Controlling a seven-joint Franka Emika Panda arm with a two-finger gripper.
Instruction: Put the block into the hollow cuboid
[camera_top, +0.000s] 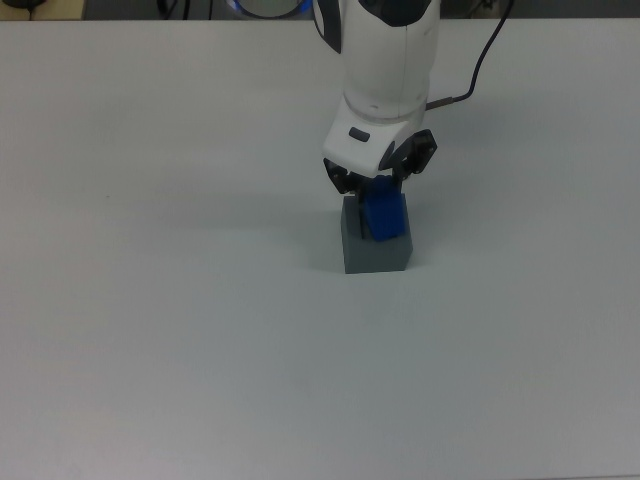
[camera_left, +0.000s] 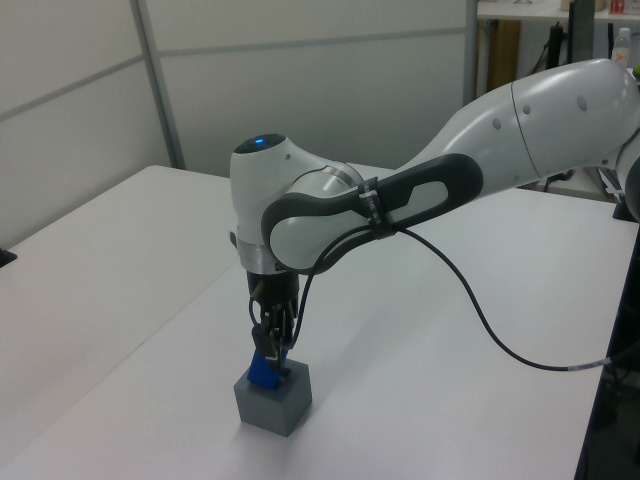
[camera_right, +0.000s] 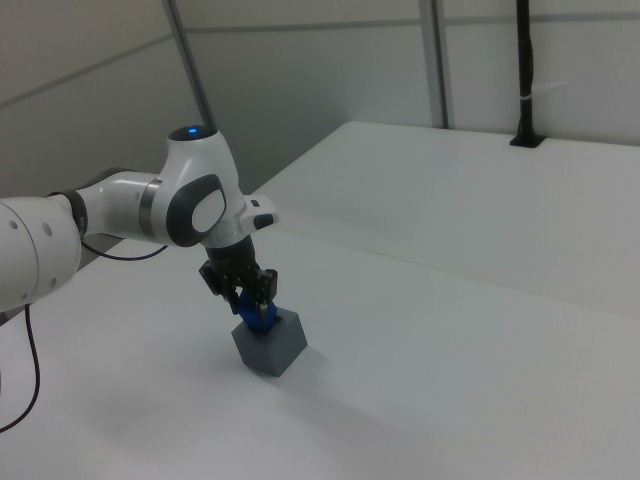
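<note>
The grey hollow cuboid (camera_top: 376, 252) stands on the white table, also seen as hollow cuboid (camera_left: 272, 400) and hollow cuboid (camera_right: 270, 343). The blue block (camera_top: 384, 217) sits partly down in the recess in its top, its upper part still sticking out; block (camera_left: 266, 370), block (camera_right: 262, 314). My gripper (camera_top: 378, 190) hangs straight above the cuboid, shut on the block's upper end. Gripper (camera_left: 269, 340) and gripper (camera_right: 250, 295) show the same hold from the sides.
A black cable (camera_left: 480, 320) loops from the arm over the table in the left view. The white table (camera_top: 150, 300) stretches wide around the cuboid. A black post (camera_right: 525, 75) stands at the far edge in the right view.
</note>
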